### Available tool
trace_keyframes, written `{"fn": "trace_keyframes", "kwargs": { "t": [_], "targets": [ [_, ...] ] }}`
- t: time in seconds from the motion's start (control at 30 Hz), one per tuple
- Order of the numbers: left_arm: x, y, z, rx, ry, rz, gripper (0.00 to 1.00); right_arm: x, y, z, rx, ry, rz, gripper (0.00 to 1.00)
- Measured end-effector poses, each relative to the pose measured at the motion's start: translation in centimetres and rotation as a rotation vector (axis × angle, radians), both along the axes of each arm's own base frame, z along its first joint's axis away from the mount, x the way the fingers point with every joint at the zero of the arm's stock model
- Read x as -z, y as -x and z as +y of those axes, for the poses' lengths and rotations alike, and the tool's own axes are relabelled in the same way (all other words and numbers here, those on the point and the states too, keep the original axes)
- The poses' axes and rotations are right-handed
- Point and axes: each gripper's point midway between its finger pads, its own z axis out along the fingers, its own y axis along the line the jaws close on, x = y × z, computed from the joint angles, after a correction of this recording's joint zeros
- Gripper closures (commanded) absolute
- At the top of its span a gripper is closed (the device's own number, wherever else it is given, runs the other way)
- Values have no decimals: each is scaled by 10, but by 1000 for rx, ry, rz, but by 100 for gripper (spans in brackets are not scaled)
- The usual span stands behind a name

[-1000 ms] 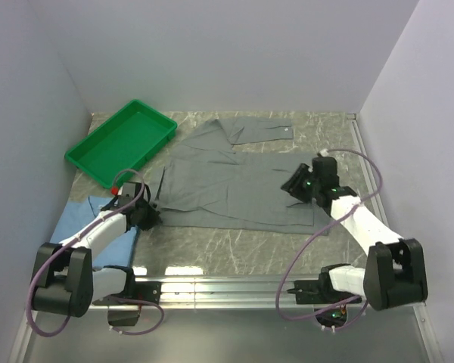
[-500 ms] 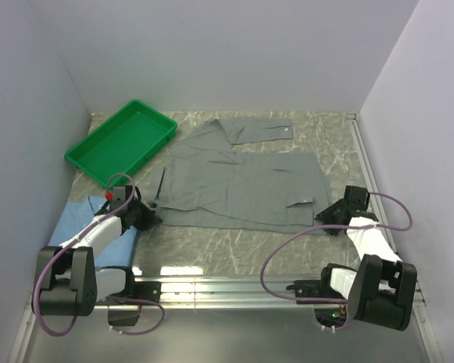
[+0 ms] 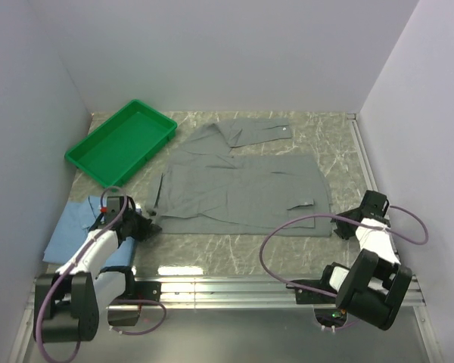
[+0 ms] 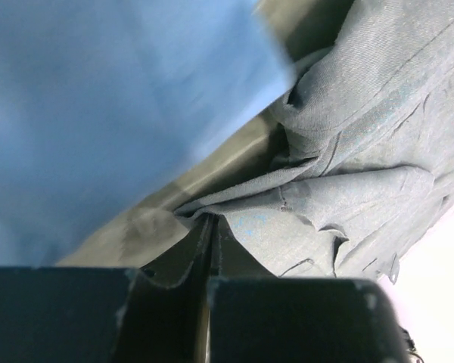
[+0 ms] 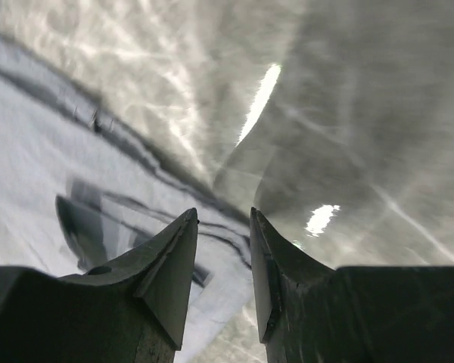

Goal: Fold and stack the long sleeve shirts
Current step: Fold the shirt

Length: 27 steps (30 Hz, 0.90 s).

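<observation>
The grey shirt [image 3: 242, 189] is being stretched flat mid-table, long axis left-right, with the blue shirt [image 3: 72, 231] lying near-left. Its left edge is being pinched by the closed left gripper [image 3: 146, 224]. Its near-right corner is being flanked by the right gripper [image 3: 342, 225], whose jaws are narrowly apart and holding nothing.

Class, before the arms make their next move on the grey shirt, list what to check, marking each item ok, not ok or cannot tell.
1. Left tool shut on grey shirt edge: ok.
2. Right tool holding the shirt: not ok; jaws apart, nothing between them.
3. Shirt lying flat: not ok; bunched where it is pinched.
4. Blue shirt apart from the grey one: ok.
5. Tray touching the grey one: cannot tell.
</observation>
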Motion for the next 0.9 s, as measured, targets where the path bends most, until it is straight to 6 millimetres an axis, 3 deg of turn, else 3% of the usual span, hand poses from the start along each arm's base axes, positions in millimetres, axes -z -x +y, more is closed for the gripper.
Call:
{"fn": "trace_keyframes", "kwargs": {
  "t": [0.13, 0.23, 0.27, 0.47, 0.53, 0.67, 0.77, 0.9],
  "targets": [
    [-5, 14, 1, -14, 3, 19, 82, -10, 6, -9, 26, 69, -9, 57],
    [-21, 15, 3, 7, -18, 10, 68, -27, 1, -4, -27, 142, -58, 54],
    [-30, 11, 4, 15, -32, -7, 58, -35, -4, 2, -68, 168, -83, 52],
    [-117, -42, 18, 80, -173, -251, 37, -107, -59, 67, -456, 289, -282, 48],
    [-133, -57, 19, 106, -216, -304, 26, -124, -79, 90, -565, 313, -316, 48],
    [-133, -86, 0, 216, -293, -297, 19, -122, -104, 134, -763, 333, -292, 46],
    [-113, -102, -26, 321, -355, -248, 14, -105, -114, 163, -890, 330, -231, 44],
    [-87, -120, -50, 416, -437, -187, 16, -80, -125, 185, -994, 333, -147, 42]
  ]
}}
